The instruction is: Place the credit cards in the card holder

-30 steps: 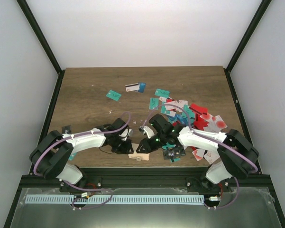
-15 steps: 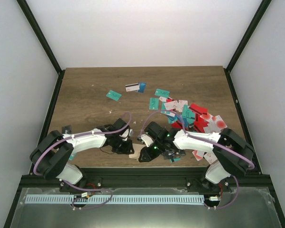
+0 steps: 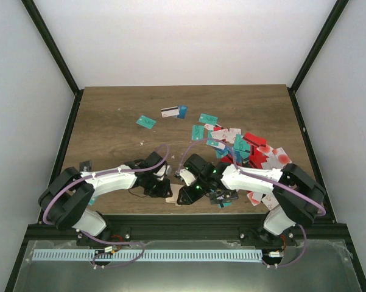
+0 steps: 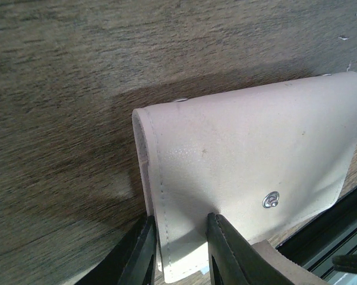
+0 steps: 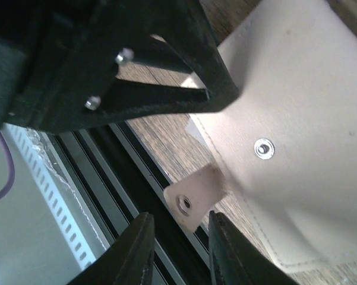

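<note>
top: high rear, down onto table [image 3: 109, 121] | wrists: close, both show card holder [image 4: 249, 172]

Open worktop [image 3: 109, 131] lies at 10 to 12 o'clock of the card holder [image 3: 172, 198], bar stray credit cards [image 3: 145, 121]; their heap blocks 1 to 3. Left end effector [image 3: 165, 193] and right end effector [image 3: 184, 196] flank it; frame rail [image 3: 183, 220] bounds 6 o'clock.
</note>
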Controlling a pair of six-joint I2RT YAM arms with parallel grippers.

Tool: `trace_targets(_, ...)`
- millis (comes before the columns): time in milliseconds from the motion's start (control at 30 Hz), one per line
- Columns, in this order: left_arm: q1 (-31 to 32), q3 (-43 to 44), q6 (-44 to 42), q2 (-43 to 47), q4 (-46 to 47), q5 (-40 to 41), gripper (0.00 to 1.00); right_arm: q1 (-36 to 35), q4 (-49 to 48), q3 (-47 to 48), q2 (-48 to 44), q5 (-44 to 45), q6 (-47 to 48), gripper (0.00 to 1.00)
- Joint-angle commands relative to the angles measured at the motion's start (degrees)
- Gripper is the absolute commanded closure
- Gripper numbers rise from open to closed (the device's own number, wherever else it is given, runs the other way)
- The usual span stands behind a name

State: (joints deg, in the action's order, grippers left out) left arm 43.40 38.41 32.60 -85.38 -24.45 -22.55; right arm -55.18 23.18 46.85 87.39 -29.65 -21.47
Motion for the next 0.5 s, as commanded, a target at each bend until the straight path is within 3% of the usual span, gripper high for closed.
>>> trace_targets(0, 1.3, -2.4, -0.1, -1.9, -1.9, 1.0, 0.74, -0.5, -0.9, 3.1, 1.3, -0.5, 1.3, 0.74)
trace_targets(133, 1.4, -2.5, -0.1, -1.8, -1.9, 1.0, 0.74, -0.5, -1.2, 3.8, 2.6, -1.4, 1.6, 0.81)
trace_targets(300, 1.4, -2.8, -0.1, -1.7, -1.9, 0.9, 0.74, -1.0, -1.0, 4.0, 3.4, -2.1, 2.1, 0.82)
trace_targets(467, 1.4, -3.0, 0.0, -1.7, -1.6, 0.6, 0.74, -0.9, -0.8, 3.6, 3.7, -1.7, 2.3, 0.94)
